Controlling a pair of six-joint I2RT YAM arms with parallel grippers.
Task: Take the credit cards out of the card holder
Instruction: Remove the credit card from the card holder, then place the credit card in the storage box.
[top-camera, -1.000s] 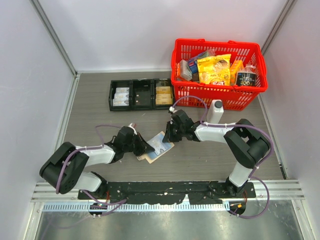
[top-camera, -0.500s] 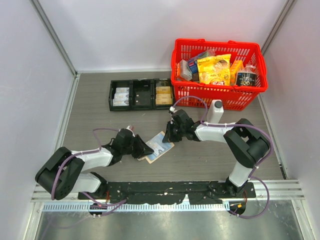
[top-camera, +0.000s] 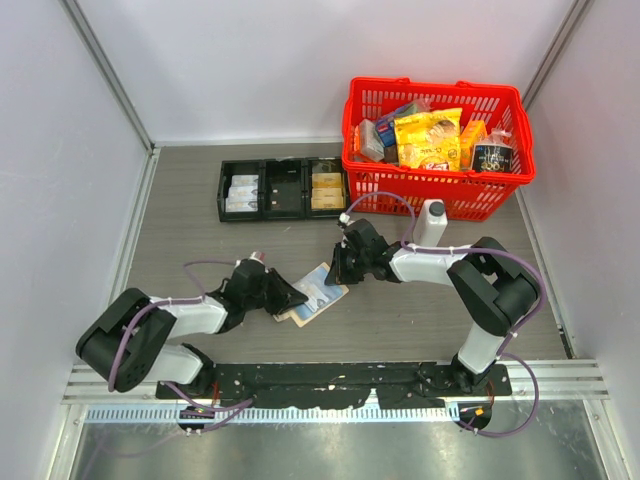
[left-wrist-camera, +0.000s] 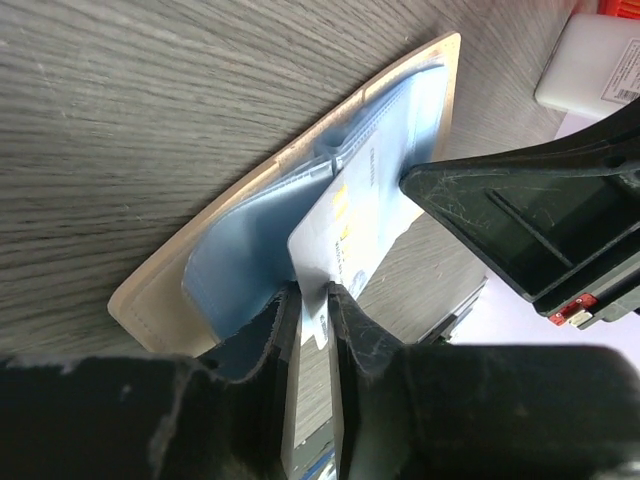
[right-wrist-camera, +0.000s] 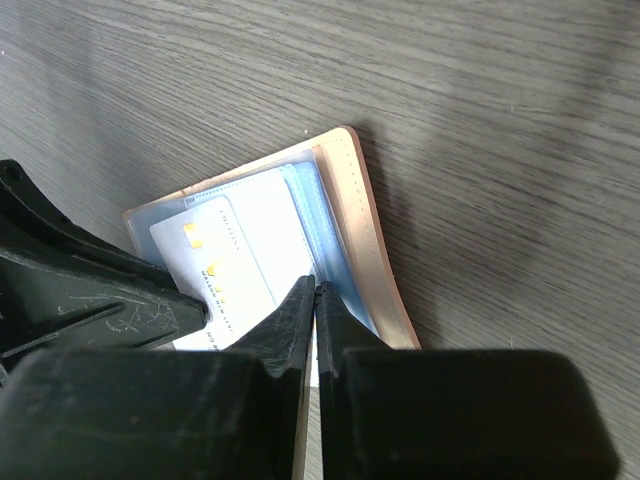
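I have the left arm (top-camera: 190, 315) lying low near the near edge of the tabletop, forearm reaching right toward the middle. The left gripper (top-camera: 296, 297) tips down, and its jaws stand a narrow slit apart. The right arm (top-camera: 485, 285) bends sharply at the elbow on the right side and stretches left, also low. The right gripper (top-camera: 339, 274) points down and left with its fingers (right-wrist-camera: 298, 310) pressed together. The two grippers sit near each other, apart.
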